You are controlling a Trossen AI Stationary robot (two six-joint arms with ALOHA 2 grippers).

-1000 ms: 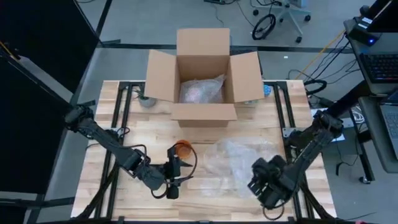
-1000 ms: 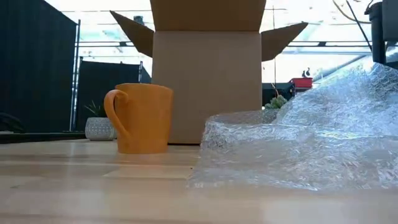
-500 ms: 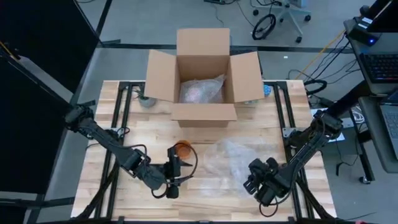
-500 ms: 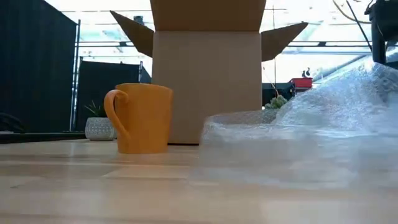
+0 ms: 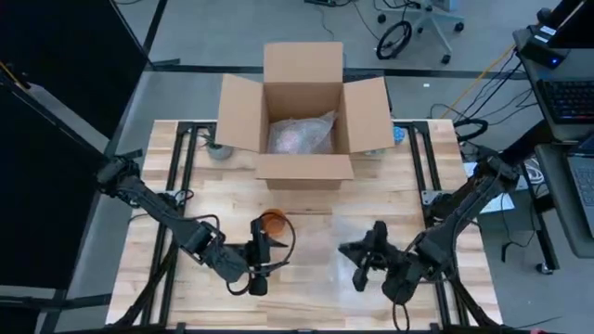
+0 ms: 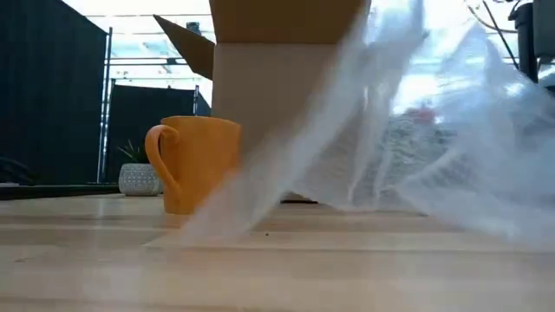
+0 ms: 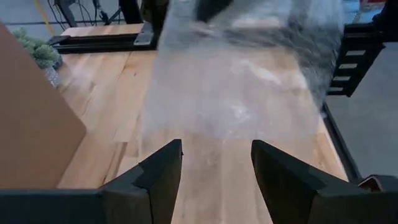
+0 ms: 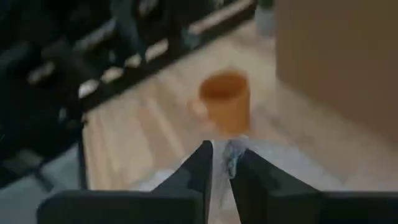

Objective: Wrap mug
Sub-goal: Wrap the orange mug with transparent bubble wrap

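Observation:
An orange mug point(image 5: 273, 223) stands upright on the wooden table point(image 5: 306, 199), left of centre; the low view shows the mug point(image 6: 199, 165) with its handle to the left. My right gripper point(image 5: 360, 262) is right of the mug and shut on a clear sheet of bubble wrap point(image 6: 390, 130), which is raised and blurred. The right wrist view looks at the mug point(image 8: 225, 102) past the shut fingers. My left gripper point(image 5: 261, 269) lies open just on the near side of the mug, pointing toward the bubble wrap point(image 7: 242, 81). My right gripper pinches a bit of the bubble wrap's edge point(image 8: 231, 154) between its two fingers. The fingers come from the table's right, slanting down toward the mug. The sheet is raised off the table, and its lower edge point(image 6: 217, 227) trails down to the tabletop beside the mug.
An open cardboard box point(image 5: 304, 111) stands at the far middle with a wrapped bundle point(image 5: 302, 134) inside. A small potted plant point(image 6: 139, 178) sits left of the box. Black frame rails point(image 5: 181, 176) run along both table sides.
My right gripper has gone from the near right corner toward the table's left, nearer the mug, and has turned. The bubble wrap, which lay crumpled on the table, has been pulled up and swept leftward with it. The mug has stayed in place.

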